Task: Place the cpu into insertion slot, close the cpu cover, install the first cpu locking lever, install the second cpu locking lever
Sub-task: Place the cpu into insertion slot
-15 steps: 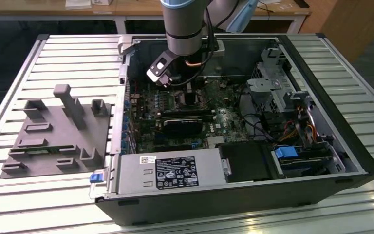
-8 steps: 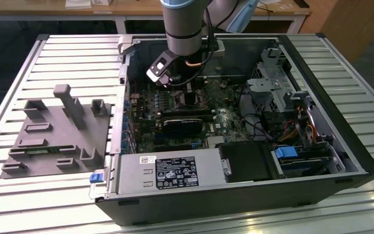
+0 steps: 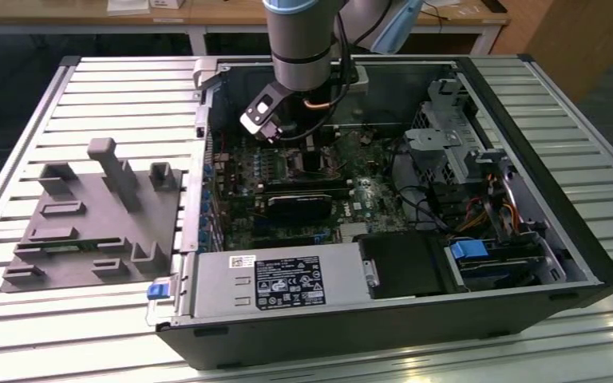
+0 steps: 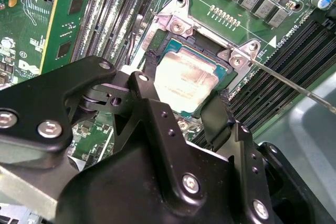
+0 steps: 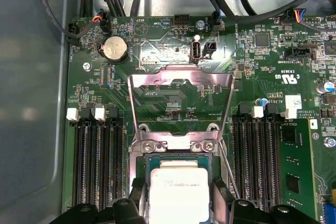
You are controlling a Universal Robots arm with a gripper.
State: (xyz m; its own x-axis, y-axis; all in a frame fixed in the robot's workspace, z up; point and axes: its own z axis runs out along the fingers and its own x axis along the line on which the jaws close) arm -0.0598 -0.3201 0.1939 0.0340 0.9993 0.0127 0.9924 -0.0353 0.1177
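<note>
Exterior view: arm [image 3: 304, 48] enters from 12 o'clock and reaches down into an open computer case [image 3: 562, 263] lying on a slatted table [image 3: 104, 80]. Gripper [image 3: 290, 144] sits low over the green board, toward the case's 11 o'clock corner. Grey moulded fixture [image 3: 93, 215] lies on the table at 9 o'clock of the case, well apart from the arm. Power supply box [image 3: 274, 283] sits at the case's 6 o'clock edge.

Second wrist view: the cpu [image 4: 186, 80] lies flat inside the insertion slot [image 4: 178, 24], silver-grey top up, level w/ the metal rim. The black fingers [image 4: 215, 119] stand one on each of two opposite sides of the chip, close to its edges; they are open, not clenched on the cpu. A thin metal lever rod [image 4: 294, 85] runs out from a slot corner and across the long memory slots [image 4: 126, 3].

First wrist view: the cpu cover [image 5: 178, 77] is swung open, hinged at the slot's far rim and lying back away from the chip. Bare board shows through its square window. Cover not touching the cpu. Coin cell [image 5: 114, 50] sits on the board beyond the cover, clear of the work area.
</note>
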